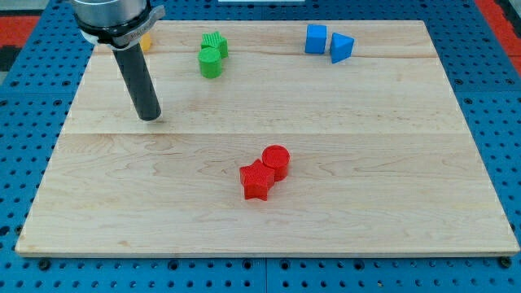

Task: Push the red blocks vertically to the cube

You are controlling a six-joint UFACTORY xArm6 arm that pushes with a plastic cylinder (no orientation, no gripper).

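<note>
Two red blocks sit together below the board's middle: a red cylinder (277, 160) and a red star (256, 181) touching it at its lower left. A blue cube (316, 38) stands near the view's top, right of centre, almost straight above the red pair. My tip (149, 116) rests on the board at the view's left, well to the upper left of the red blocks and apart from every block.
A blue triangular block (342, 47) sits just right of the cube. A green cylinder (210, 63) and a ridged green block (216, 43) touch at the top, left of centre. A yellow block (146, 41) is partly hidden behind the arm. The wooden board (391, 163) lies on a blue pegboard.
</note>
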